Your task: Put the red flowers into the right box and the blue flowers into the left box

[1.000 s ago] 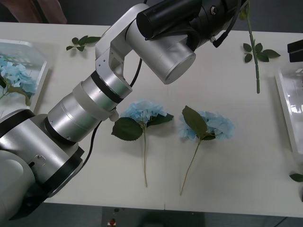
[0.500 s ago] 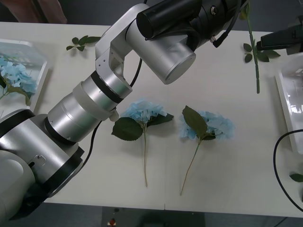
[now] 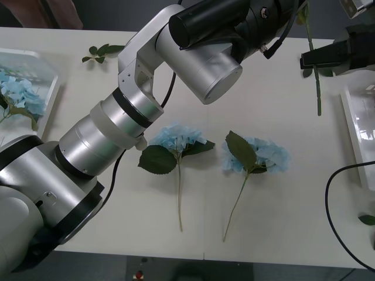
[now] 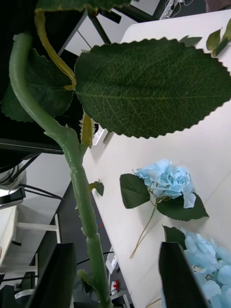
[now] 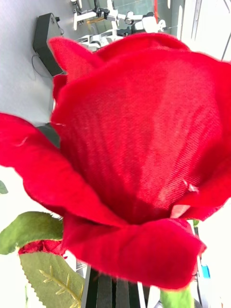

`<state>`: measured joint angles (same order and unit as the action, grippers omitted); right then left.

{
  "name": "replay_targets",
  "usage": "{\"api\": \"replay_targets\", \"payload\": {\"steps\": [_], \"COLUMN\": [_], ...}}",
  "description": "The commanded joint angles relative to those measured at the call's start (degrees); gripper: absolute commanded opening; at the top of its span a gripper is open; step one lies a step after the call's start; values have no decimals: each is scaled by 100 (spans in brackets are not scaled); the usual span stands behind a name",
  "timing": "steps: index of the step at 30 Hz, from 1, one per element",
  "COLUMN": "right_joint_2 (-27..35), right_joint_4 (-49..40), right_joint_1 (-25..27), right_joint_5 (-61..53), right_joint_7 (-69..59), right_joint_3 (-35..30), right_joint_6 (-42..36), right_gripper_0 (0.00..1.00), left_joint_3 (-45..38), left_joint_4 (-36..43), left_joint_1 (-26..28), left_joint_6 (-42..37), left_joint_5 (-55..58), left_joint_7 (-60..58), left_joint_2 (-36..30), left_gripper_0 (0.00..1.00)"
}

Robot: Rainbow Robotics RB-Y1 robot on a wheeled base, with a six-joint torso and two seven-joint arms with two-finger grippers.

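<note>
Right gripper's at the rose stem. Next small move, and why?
Probably close the right gripper on the rose stem: its fingers are open with the stem between them, and the rose is held by the left arm above the table.

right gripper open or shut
Open: the right gripper fingers stand apart at the two corners, the rose stem running between them, not pinched.

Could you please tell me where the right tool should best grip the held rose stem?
The bare stem below its leaves, coming from the right: it is held roughly level in the air, and the open right tool straddles it there.
</note>
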<state>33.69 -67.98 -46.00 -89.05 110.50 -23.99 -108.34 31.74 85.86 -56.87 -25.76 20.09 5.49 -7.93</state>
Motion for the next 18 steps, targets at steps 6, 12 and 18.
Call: {"api": "replay_targets", "payload": {"steps": [6, 12, 18], "right_joint_2": [15, 15, 24], "right_joint_4": [-84, -93, -93], "right_joint_1": [-182, -182, -182], "right_joint_5": [-7, -7, -7], "right_joint_7": [-345, -380, -424], "right_joint_3": [-70, -106, -150], "right_joint_6": [50, 50, 50], "right_gripper_0": [0, 0, 0], "left_joint_3": [34, 34, 34], "left_joint_4": [132, 132, 132], "left_joint_1": [-158, -158, -158], "left_joint_6": [54, 54, 54], "left_joint_5": [-49, -49, -49], "left_joint_7": [-101, -101, -101], "left_joint_2": [37, 37, 37], "left_gripper_0": [0, 0, 98]}}
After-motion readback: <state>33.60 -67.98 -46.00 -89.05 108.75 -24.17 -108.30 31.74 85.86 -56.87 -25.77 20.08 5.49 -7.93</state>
